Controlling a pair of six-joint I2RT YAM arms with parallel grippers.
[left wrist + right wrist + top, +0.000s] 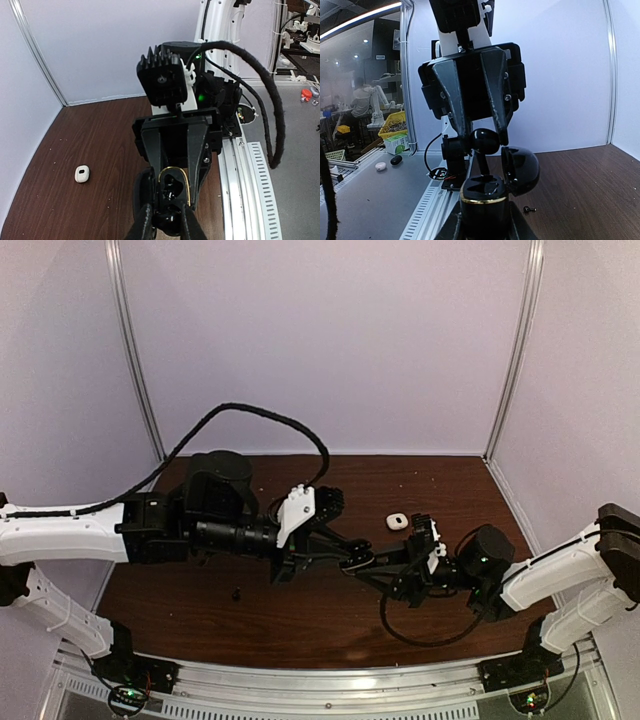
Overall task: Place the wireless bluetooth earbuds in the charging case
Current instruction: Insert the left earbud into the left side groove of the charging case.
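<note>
Above brown table (200,625), left claw (483,138) pinches black earbud (488,142) just over case (485,196) clamped by right claw (486,226)

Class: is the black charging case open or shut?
Open: the charging case has its lid swung aside, exposing its gold-rimmed interior.
</note>
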